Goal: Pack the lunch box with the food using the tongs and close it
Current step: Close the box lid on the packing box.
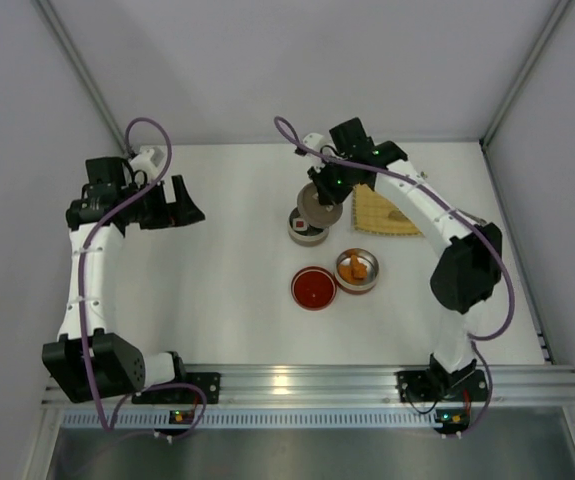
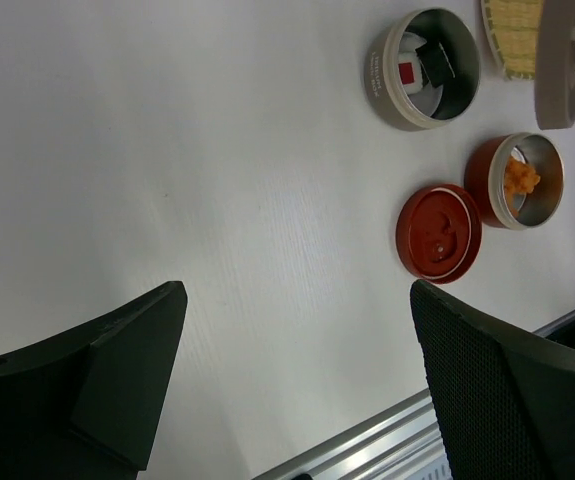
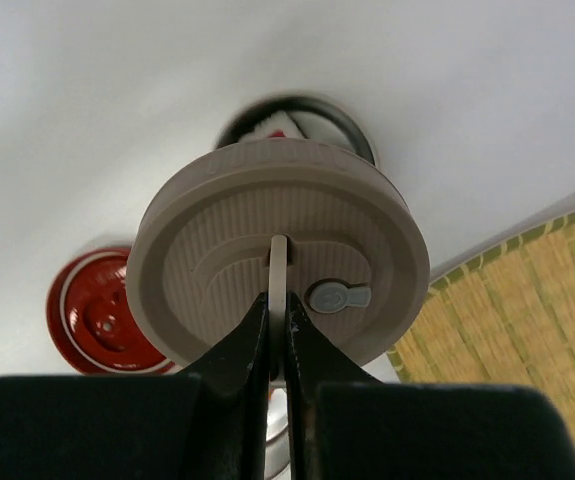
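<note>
Right gripper (image 3: 279,300), closest in: jaws pinched narrow on the upright rib of the grey lid (image 3: 267,200), lid carried tilted and clear of the table (image 2: 167,150). It hangs over the grey tub (image 2: 382,75) but not square to it; part of the tub's rim shows past the lid's far edge. Sushi (image 2: 407,72) is in that tub: one roll with a red centre is plain, and a dark piece beside it is likely the second, though I can't be sure. Fried pieces (image 2: 519,178) sit as an orange clump in the red tub (image 2: 482,185), which is uncovered. The red lid (image 2: 439,232) lies flat on the table just beside it. Left gripper (image 2: 297,300) is spread wide, holding nothing, well off to the left. Mat (image 3: 527,330) bears no food that I can see. Tongs: can't find them in any view. My reading: packing looks finished and closing is under way. Left to do: seat the grey lid, then fetch the red lid and cover the fried pieces. Whether the tubs then stack, I can't tell.
</note>
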Controlling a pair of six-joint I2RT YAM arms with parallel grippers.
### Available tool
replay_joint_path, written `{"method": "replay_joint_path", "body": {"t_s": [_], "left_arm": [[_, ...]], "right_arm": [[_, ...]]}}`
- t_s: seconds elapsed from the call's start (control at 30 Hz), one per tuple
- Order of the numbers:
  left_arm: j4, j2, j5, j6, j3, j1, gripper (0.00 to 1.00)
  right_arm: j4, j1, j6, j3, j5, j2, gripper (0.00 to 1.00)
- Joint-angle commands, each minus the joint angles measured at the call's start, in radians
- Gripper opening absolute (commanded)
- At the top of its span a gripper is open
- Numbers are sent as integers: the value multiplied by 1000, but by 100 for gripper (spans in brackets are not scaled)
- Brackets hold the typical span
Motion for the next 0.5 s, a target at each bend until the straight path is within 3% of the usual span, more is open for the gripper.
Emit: {"method": "replay_joint_path", "body": {"t_s": [0.0, 0.13, 0.47], "left_arm": [[46, -57, 23, 102, -39, -3, 98], [30, -57, 60, 123, -74, -3, 98], [47, -57, 90, 128, -173, -3, 98]], "right_arm": [[-235, -10, -63, 150, 65, 122, 0], [-280, -8, -73, 314, 83, 245, 0], [-261, 27, -96, 397, 160, 377, 0]]}}
